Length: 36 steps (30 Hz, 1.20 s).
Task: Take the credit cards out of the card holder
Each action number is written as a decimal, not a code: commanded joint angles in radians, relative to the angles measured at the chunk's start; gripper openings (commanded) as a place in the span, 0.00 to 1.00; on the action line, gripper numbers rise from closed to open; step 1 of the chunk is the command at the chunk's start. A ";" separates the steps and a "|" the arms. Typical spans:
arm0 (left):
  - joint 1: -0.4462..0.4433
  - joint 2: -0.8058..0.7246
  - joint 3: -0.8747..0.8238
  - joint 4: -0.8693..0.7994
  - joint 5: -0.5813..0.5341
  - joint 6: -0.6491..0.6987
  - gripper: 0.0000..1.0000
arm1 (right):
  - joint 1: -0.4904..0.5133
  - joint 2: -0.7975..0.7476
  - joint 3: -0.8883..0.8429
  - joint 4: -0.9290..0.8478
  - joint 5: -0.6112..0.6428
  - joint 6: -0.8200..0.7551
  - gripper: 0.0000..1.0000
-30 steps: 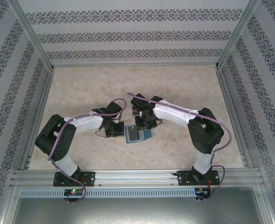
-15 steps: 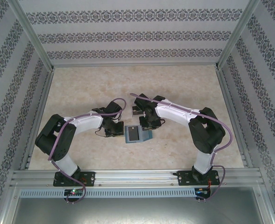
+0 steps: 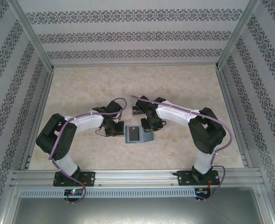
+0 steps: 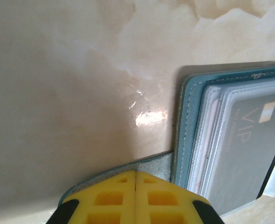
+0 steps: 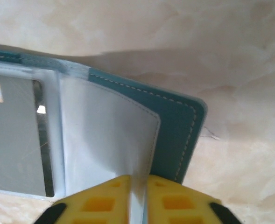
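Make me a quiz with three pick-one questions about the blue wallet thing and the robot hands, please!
1. Where does the card holder lie?
A) on the table, between the left gripper and the right gripper
B) on the back wall
C) on an arm's base

2. What colour is its cover?
A) red
B) teal
C) yellow

3. What is the right gripper doing?
A) hanging wide open
B) hovering slightly open over a clear sleeve of the holder
C) holding a spoon

Answers:
1 A, the top view shows it lying open between them.
2 B, both wrist views show a stitched teal edge.
3 B, the sleeve lies below its parted jaws.
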 commanded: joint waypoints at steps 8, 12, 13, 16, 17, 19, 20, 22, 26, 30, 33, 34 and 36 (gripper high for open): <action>0.015 -0.027 0.048 -0.073 -0.024 0.020 0.04 | -0.013 -0.034 -0.006 -0.057 0.085 -0.014 0.34; 0.015 -0.063 0.066 -0.081 -0.011 0.023 0.05 | -0.013 -0.067 -0.006 -0.050 0.070 -0.013 0.36; 0.014 -0.069 0.069 -0.081 -0.009 0.023 0.05 | -0.013 -0.074 -0.006 -0.045 0.062 -0.010 0.36; 0.016 -0.079 0.072 -0.076 0.002 0.021 0.05 | -0.011 -0.093 0.000 -0.042 0.047 -0.003 0.37; 0.015 -0.082 0.072 -0.073 0.008 0.019 0.05 | -0.010 -0.100 0.003 -0.044 0.049 -0.002 0.37; 0.015 -0.085 0.073 -0.067 0.018 0.014 0.05 | -0.007 -0.113 0.010 -0.047 0.051 -0.002 0.37; 0.015 -0.087 0.072 -0.062 0.026 0.013 0.05 | -0.004 -0.120 0.016 -0.050 0.052 0.000 0.37; 0.014 -0.087 0.076 -0.054 0.039 0.013 0.05 | -0.002 -0.137 0.021 -0.041 0.043 0.006 0.37; 0.013 -0.087 0.077 -0.020 0.066 -0.007 0.04 | -0.002 -0.157 0.005 0.042 -0.055 0.033 0.36; 0.009 -0.078 0.072 0.032 0.101 -0.039 0.05 | -0.007 -0.141 -0.031 0.157 -0.176 0.079 0.34; 0.004 -0.061 0.073 0.065 0.120 -0.056 0.04 | -0.014 -0.125 -0.065 0.246 -0.251 0.116 0.31; 0.002 -0.056 0.076 0.071 0.126 -0.059 0.04 | -0.016 -0.118 -0.077 0.269 -0.268 0.125 0.31; -0.002 -0.039 0.085 0.081 0.133 -0.062 0.02 | -0.021 -0.101 -0.100 0.310 -0.297 0.140 0.30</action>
